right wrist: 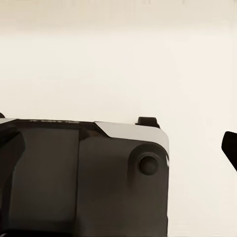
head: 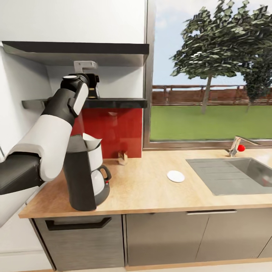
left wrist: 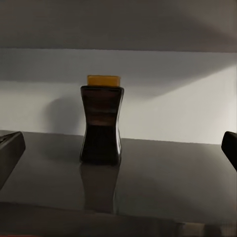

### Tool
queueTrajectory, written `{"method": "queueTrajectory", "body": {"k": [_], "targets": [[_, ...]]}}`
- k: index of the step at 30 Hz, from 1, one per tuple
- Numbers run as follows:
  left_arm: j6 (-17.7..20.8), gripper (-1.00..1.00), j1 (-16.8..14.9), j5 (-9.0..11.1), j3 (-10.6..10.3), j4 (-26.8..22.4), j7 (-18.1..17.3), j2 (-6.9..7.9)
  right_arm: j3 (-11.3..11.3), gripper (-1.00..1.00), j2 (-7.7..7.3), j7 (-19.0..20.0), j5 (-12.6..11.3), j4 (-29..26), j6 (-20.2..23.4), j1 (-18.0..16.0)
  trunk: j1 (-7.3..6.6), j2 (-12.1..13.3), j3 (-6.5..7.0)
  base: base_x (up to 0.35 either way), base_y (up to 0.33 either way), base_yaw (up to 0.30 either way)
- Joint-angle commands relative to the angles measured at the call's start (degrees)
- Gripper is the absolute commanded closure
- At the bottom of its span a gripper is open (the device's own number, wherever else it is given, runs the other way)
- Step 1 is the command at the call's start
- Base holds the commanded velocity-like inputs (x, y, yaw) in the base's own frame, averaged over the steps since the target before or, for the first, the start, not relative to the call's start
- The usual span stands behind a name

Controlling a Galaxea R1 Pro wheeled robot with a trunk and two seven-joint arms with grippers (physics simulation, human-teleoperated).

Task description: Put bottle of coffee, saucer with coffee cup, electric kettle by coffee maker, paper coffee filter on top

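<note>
The bottle of coffee (left wrist: 101,123), a dark brown waisted jar with a yellow lid, stands upright on the kitchen shelf (head: 117,102). My left gripper (head: 92,80) is raised to shelf height and open. Its fingers (left wrist: 11,148) sit wide on either side, short of the bottle. The coffee maker (head: 84,177) stands at the left end of the kitchen countertop (head: 151,189), with the paper coffee filter (head: 90,142) on top. The saucer (head: 176,176) lies bare mid-counter. The coffee cup and electric kettle are out of view. My right gripper (right wrist: 121,145) looks open over a dark part of the robot.
A thicker dark board (head: 75,49) hangs above the shelf. A small tan object (head: 122,158) sits by the red backsplash (head: 113,130). The steel sink (head: 234,175) and a faucet (head: 236,145) with a red knob occupy the right end, under a large window.
</note>
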Motion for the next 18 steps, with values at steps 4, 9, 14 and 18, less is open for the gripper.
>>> {"method": "queueTrajectory", "body": {"k": [4,9,14,18], "targets": [[0.02,-1.0,-0.01,1.11,-0.26,-0.1,1.27,0.03,0.48,-1.0,-0.01,-0.18,-0.5,0.01,-0.16,0.04,0.05,-0.03,-0.02,0.144,0.0,0.0],[-0.08,-1.0,-0.01,1.34,-0.26,-0.12,1.61,0.03,0.48,-1.0,-0.02,-0.2,-0.51,0.01,-0.18,0.05,0.05,-0.03,-0.02,0.028,0.0,0.0],[-0.1,-1.0,-0.01,1.38,-0.26,-0.12,1.68,0.11,0.48,-1.0,-0.02,-0.21,-0.51,0.01,-0.18,0.05,0.05,-0.03,-0.02,0.026,0.0,0.0],[-0.08,-1.0,-0.01,1.41,-0.2,-0.12,1.68,0.18,0.48,-1.0,-0.02,-0.21,-0.5,0.01,-0.18,0.05,0.05,-0.03,-0.02,0.209,0.008,0.0]]}}
